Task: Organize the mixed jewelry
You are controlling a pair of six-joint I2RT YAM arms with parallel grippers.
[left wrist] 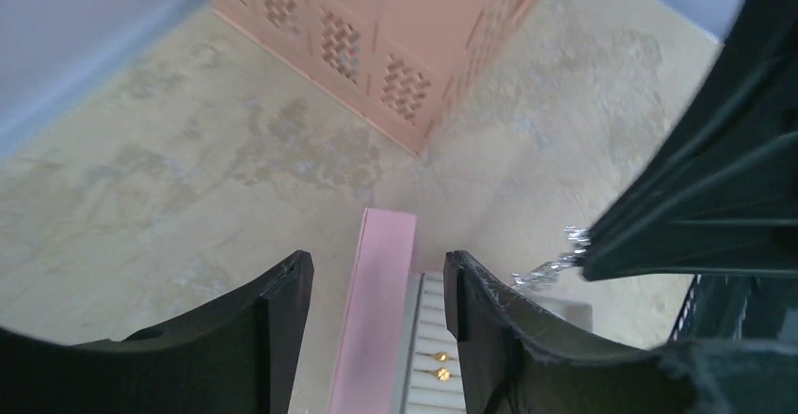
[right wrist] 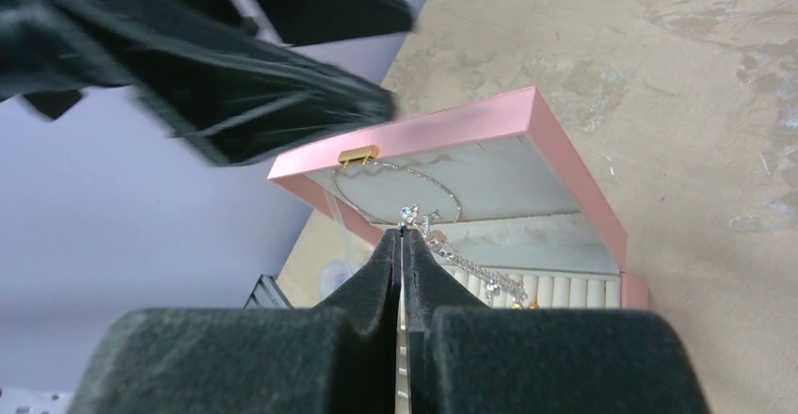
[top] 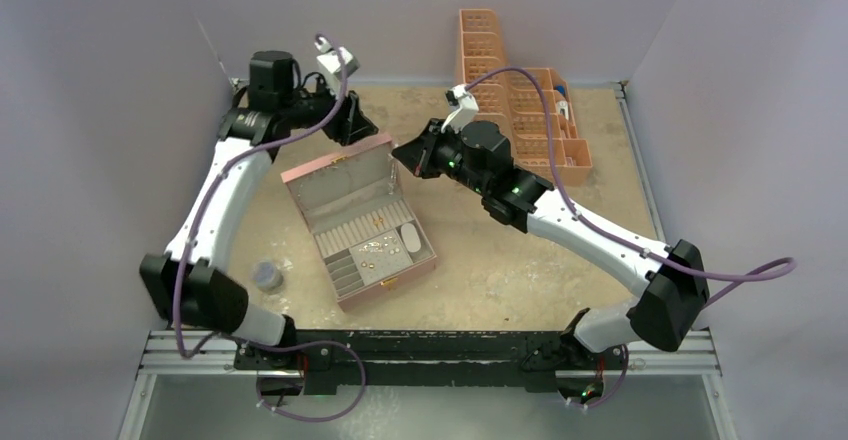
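Observation:
The pink box [top: 392, 278] stands open mid-table, its lid [right wrist: 452, 130] raised with a gold clasp [right wrist: 359, 156]. Small gold pieces of the mixed jewelry [top: 378, 250] lie in its grey tray, and two gold pieces [left wrist: 440, 365] sit in the ring rolls. My right gripper [right wrist: 403, 235] is shut on a sparkling silver chain [right wrist: 461, 262], which hangs over the box's inside; the chain [left wrist: 550, 268] also shows in the left wrist view. My left gripper [left wrist: 376, 268] is open above the lid's upper edge [left wrist: 375, 329], a finger on either side and neither touching it.
An orange slotted organiser [top: 520, 110] runs along the back right. A grey round disc [top: 266, 276] lies on the table left of the box. Grey walls close in the left, back and right sides.

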